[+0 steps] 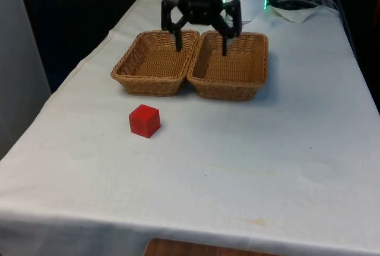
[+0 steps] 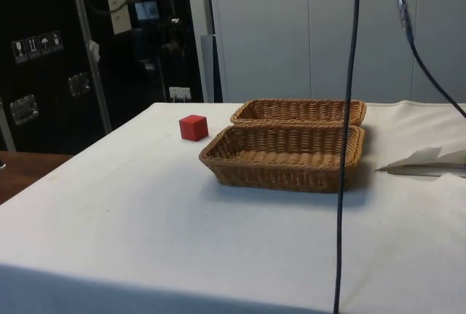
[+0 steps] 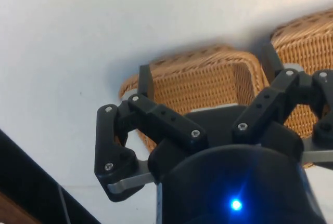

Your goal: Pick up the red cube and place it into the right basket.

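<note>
Jaws spread wide and empty, the gripper point(image 1: 202, 41) hangs over the cloth in front of the baskets point(image 1: 228, 69). The cube point(image 1: 145, 120) looks light, rigid; I'd pinch two opposite flat faces.

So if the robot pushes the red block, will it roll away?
Probably not. The red block has flat faces and rests flat on the white cloth, so it would likely slide or snag rather than roll. Its sharp-edged, solid look suggests it stays stiff when the open tool squeezes it.
</note>
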